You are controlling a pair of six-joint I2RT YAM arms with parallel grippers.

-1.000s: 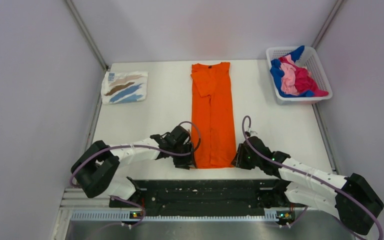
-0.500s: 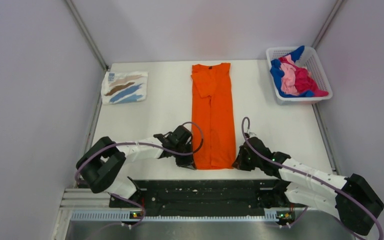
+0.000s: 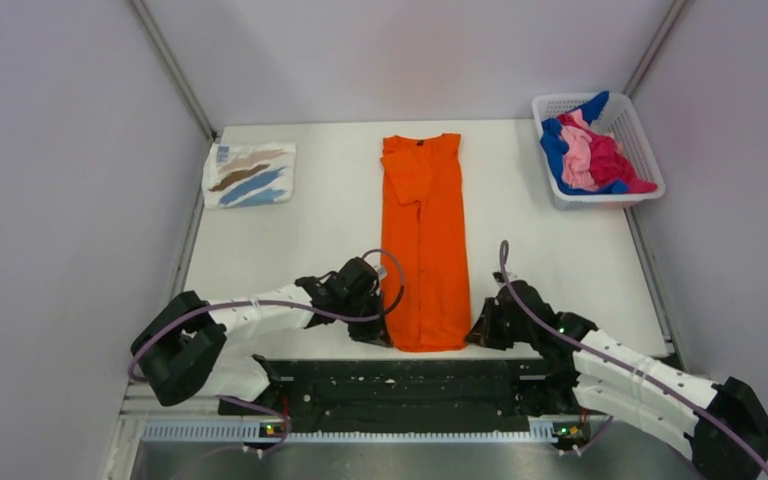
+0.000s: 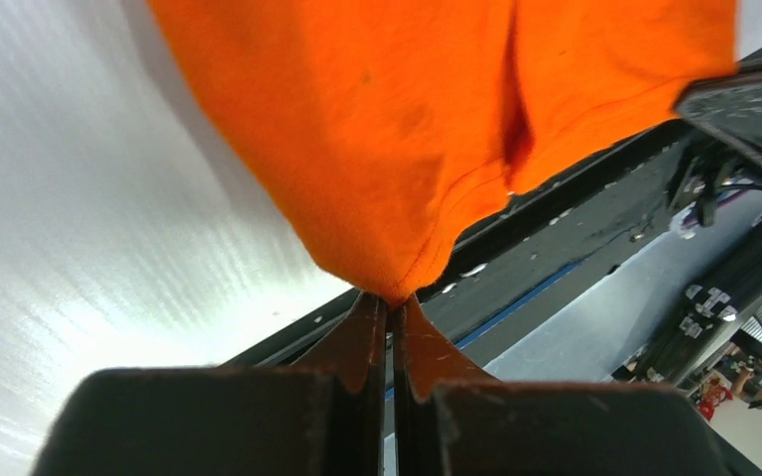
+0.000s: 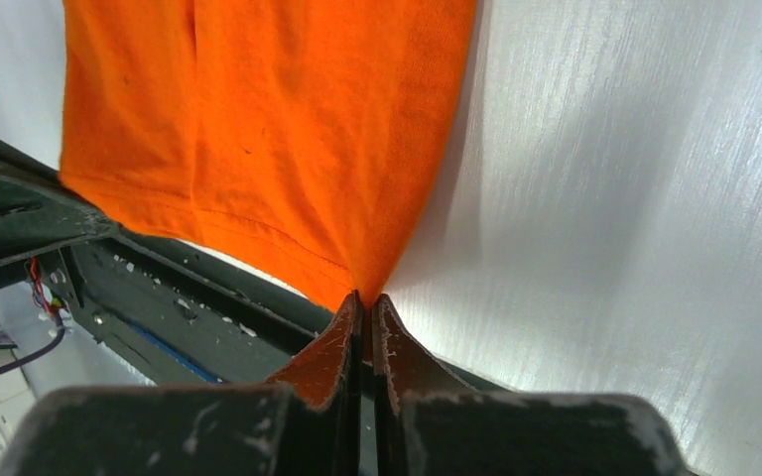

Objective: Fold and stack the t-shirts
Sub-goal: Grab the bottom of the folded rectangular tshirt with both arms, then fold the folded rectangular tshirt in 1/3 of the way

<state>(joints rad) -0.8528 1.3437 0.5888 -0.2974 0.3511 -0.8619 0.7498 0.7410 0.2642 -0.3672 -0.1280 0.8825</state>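
Note:
The orange t-shirt (image 3: 426, 240) lies as a long narrow strip down the middle of the table, collar at the far end. My left gripper (image 3: 384, 338) is shut on its near left bottom corner (image 4: 387, 268). My right gripper (image 3: 472, 338) is shut on its near right bottom corner (image 5: 357, 268). Both corners are at the table's near edge. A folded white t-shirt with brown and blue streaks (image 3: 250, 174) lies at the far left. Blue, pink and magenta t-shirts (image 3: 590, 150) are heaped in the basket.
The white lattice basket (image 3: 641, 140) stands at the far right corner of the table. The black arm mount rail (image 3: 410, 385) runs along the near edge. Grey walls close in the left, right and far sides.
Both grippers have drawn the orange shirt's bottom hem toward the near edge of the table. The whole shirt has slid a little nearer with them.

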